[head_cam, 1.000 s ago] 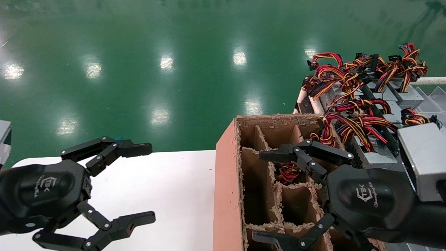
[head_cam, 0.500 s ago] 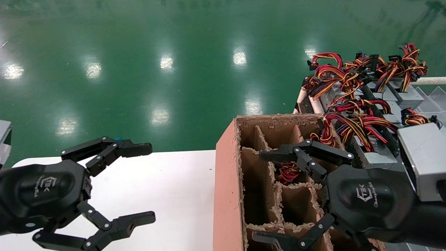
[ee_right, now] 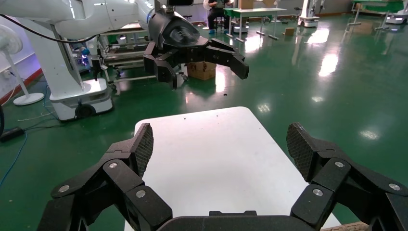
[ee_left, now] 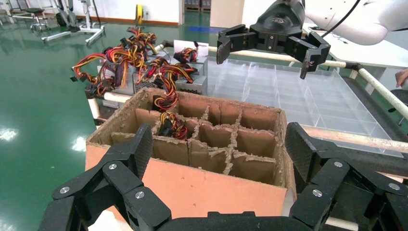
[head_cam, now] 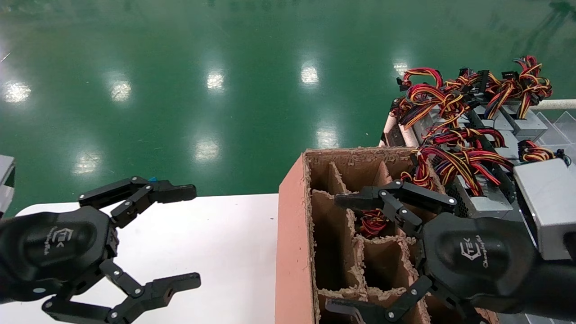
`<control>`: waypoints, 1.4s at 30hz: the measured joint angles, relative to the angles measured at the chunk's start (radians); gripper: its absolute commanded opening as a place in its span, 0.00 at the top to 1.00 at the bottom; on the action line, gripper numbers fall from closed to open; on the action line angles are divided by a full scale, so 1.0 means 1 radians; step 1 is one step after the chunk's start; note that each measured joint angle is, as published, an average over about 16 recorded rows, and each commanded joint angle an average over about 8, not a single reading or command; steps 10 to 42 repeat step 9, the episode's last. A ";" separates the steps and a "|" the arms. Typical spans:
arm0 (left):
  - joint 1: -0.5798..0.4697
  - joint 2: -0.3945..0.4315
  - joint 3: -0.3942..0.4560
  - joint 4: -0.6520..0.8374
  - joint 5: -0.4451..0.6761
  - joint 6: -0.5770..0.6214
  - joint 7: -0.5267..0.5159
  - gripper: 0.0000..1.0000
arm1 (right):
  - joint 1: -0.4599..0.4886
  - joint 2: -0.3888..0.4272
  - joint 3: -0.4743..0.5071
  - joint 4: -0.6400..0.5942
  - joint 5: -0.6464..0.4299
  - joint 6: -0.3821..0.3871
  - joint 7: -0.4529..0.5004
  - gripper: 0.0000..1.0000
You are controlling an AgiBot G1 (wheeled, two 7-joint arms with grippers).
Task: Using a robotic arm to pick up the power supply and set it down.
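Several silver-grey power supplies (head_cam: 481, 203) with red, yellow and black wire bundles lie piled on a rack at the right, behind a brown divided carton (head_cam: 292, 234). One wire bundle (head_cam: 371, 222) pokes out of a carton cell; the left wrist view shows it too (ee_left: 171, 126). My right gripper (head_cam: 335, 254) hangs open over the carton's cells, holding nothing. My left gripper (head_cam: 194, 236) is open over the white table (head_cam: 216, 243), to the carton's left, also with nothing in it. Its own camera faces the carton wall (ee_left: 192, 187).
A large silver-grey box (head_cam: 546, 204) sits at the far right, beside my right wrist. A white rail (head_cam: 555, 104) and a clear divided tray (ee_left: 308, 96) lie beyond the rack. A grey object (head_cam: 5, 180) shows at the left edge. Green floor surrounds the table.
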 measured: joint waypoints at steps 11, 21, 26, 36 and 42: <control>0.000 0.000 0.000 0.000 0.000 0.000 0.000 0.00 | 0.000 0.000 0.000 0.000 0.000 0.000 0.000 0.00; 0.000 0.000 0.000 0.000 0.000 0.000 0.000 0.00 | 0.000 0.000 0.000 0.000 0.000 0.000 0.000 0.00; 0.000 0.000 0.000 0.000 0.000 0.000 0.000 0.00 | 0.000 0.000 0.000 0.000 0.000 0.000 0.000 0.00; 0.000 0.000 0.000 0.000 0.000 0.000 0.000 0.00 | 0.000 0.000 0.000 0.000 0.000 0.000 0.000 0.00; 0.000 0.000 0.000 0.000 0.000 0.000 0.000 0.00 | 0.000 0.000 0.000 0.000 0.000 0.000 0.000 0.00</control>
